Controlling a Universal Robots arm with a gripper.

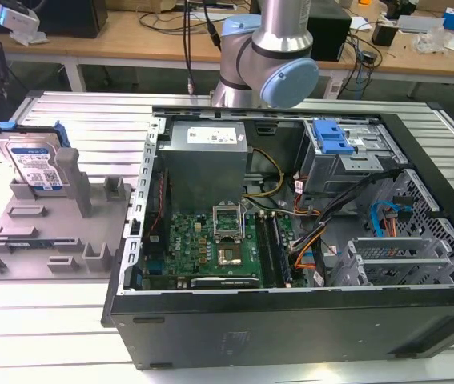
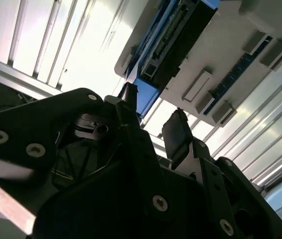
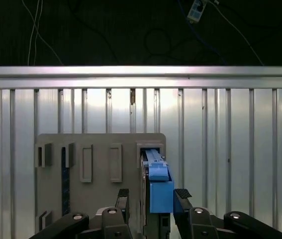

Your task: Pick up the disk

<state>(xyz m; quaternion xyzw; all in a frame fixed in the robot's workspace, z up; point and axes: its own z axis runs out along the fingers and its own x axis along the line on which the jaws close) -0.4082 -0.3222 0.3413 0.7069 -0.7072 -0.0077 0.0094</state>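
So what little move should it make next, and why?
Probably ease straight down. In the first wrist view the open end effector hangs in line with the disk, a finger on each side, and the disk stands upright in the grey fixture plate.

No text, number or sign can be read anywhere. The disk [image 1: 36,164], standing on edge in the grey fixture plate [image 1: 42,240], bears a white-and-blue label on its broad face, with print too fine to make out. In the first wrist view the disk lies ahead of the gripper [image 3: 153,192], in line with the gap between its spread fingers and seen edge-on. A pale sticker on the power supply [image 1: 206,148] inside the open computer case [image 1: 291,320] is likewise illegible.
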